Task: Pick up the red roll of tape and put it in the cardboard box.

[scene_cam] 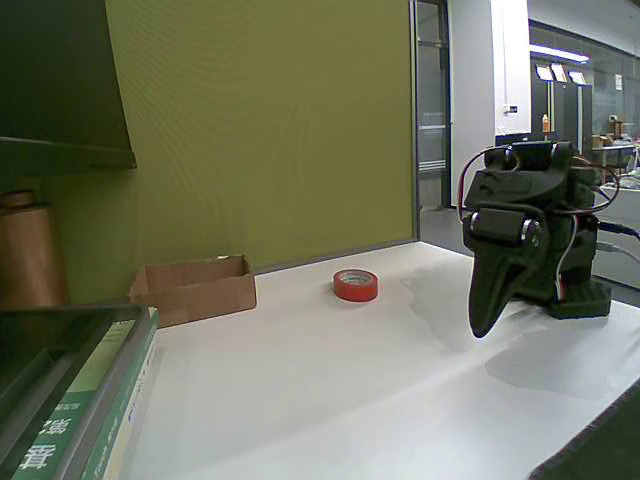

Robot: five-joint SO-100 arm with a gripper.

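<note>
The dark green pincer [487, 318], tips together and holding nothing, points down at the white worktop [350, 390], with the flat red-orange tape ring [356, 285] lying well off to its left, short of the low brown cardboard box [195, 288].

An office, by the look: a green partition wall [270, 130] behind the white table [350, 390], glass doors [432, 110], ceiling strip lights [555, 52], and books [85, 410] at the left.

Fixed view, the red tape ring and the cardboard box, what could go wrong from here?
The flat red-orange ring of tape lies low on the white table, so the dark pincer might skid off it. The low brown cardboard box has short upright flaps that a low carry could catch.
</note>
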